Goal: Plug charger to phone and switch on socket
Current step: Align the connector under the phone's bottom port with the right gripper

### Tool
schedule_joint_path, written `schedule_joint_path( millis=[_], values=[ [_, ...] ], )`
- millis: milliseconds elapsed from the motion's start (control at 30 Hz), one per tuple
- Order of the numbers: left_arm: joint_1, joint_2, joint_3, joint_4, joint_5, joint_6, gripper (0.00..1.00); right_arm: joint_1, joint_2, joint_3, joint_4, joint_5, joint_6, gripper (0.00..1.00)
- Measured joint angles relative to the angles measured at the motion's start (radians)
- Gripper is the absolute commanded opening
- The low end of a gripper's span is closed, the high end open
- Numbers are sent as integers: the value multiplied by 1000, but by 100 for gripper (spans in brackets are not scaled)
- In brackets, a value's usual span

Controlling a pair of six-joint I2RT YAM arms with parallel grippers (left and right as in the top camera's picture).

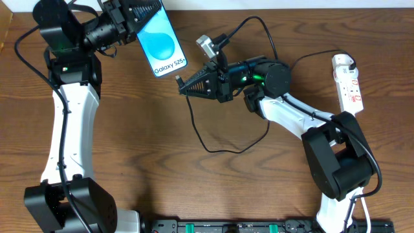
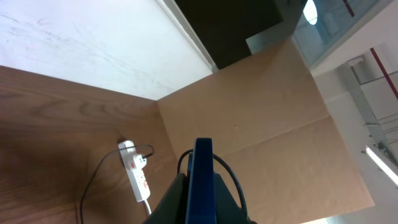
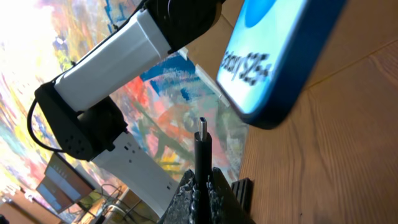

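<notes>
Right gripper (image 1: 184, 87) clamped on the charger (image 3: 201, 152) plug, tip just short of the phone (image 1: 160, 40) ahead. Left gripper (image 1: 142, 14) pinches that phone. Socket (image 1: 348, 81) sits well behind.

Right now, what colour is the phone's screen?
The phone screen is cyan-blue with dark Galaxy lettering; best seen overhead.

Robotics lab or test bench, not a home. 2 black-and-white robot arms, the left arm (image 1: 68, 129) and the right arm (image 1: 291, 116), stand at a wood-grain counter (image 1: 162, 175) w/ a black equipment rail (image 1: 259, 226) along its front edge. A cardboard sheet (image 2: 267, 106) is propped up as a screen at the counter's edge. Beyond it are a ceiling strip light (image 2: 380, 160) and a ribbed grey duct (image 2: 367, 93). The bkgd also shows a monitor (image 3: 59, 183) and a bright painted mural (image 3: 31, 50).
</notes>
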Motion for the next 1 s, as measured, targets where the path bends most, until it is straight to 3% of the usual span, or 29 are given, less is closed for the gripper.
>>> schedule_joint_path(
  millis=[1000],
  values=[
    [-23, 0, 0, 0, -4, 3, 7, -3, 0, 0, -74, 21, -22, 1]
  ],
)
